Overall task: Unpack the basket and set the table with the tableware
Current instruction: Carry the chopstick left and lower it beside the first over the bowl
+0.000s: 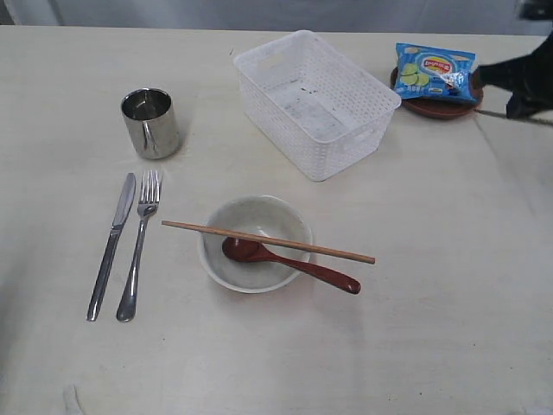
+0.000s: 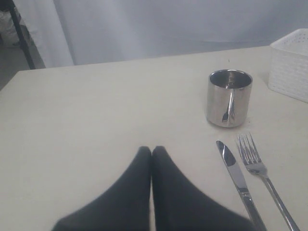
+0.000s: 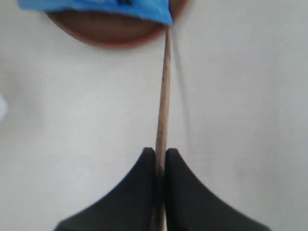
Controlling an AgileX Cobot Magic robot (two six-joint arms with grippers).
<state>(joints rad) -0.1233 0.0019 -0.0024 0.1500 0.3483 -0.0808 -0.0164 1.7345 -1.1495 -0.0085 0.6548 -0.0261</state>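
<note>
The white lattice basket (image 1: 315, 99) stands empty at the back of the table (image 1: 432, 346). A steel cup (image 1: 151, 123), knife (image 1: 112, 246) and fork (image 1: 140, 246) lie at the left. The pale bowl (image 1: 257, 244) holds the reddish-brown spoon (image 1: 289, 264), and one chopstick (image 1: 268, 241) rests across its rim. At the far right my right gripper (image 1: 521, 102) (image 3: 160, 153) is shut on the second chopstick (image 3: 164, 91), whose tip points at the brown plate (image 3: 110, 31). My left gripper (image 2: 152, 150) is shut and empty, high over the table.
A blue snack bag (image 1: 435, 72) lies on the brown plate (image 1: 441, 108) just right of the basket. The fork (image 2: 262, 171) and a corner of the basket (image 2: 291, 65) show in the left wrist view. A grey curtain hangs behind the table's far edge.
</note>
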